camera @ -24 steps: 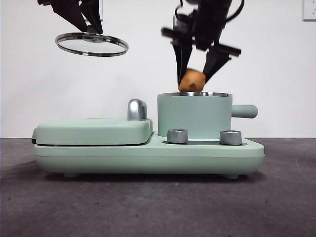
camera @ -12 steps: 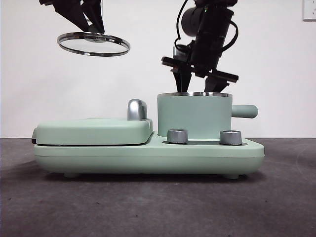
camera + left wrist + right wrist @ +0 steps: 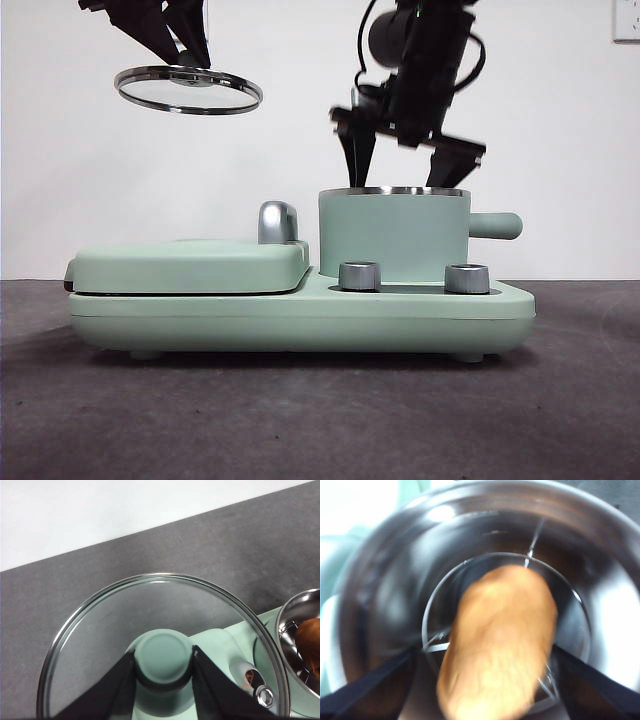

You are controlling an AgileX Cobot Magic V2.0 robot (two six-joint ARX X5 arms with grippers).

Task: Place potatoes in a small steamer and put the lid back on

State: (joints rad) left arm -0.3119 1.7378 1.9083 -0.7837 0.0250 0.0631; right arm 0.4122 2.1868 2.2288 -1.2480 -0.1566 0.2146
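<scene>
Mint-green enamel covers the whole cooker, which sits on a dark grey surface in front of a white wall. The small steamer stands on the base toward three o'clock, steel rim up, its stubby handle pointing to three o'clock. At nine o'clock of it lies the flat griddle cover with its chrome handle, and two steel knobs sit on the base just in front of the pot.

The right gripper hangs directly over the steamer, its jaws spread wide with the tips at the rim, and it has hold of nothing. Its wrist view looks straight down into the steel bowl: the potato lies inside on a wire rack, orange-brown and blurred, with the two jaws standing apart on either side of it and not touching it.

High at ten o'clock of the steamer, the left gripper holds the lid well above the griddle cover. In the left wrist view its jaws are closed on the green knob, the glass disc hanging tilted beneath. The same view catches the edge of the steamer with the potato in it.
</scene>
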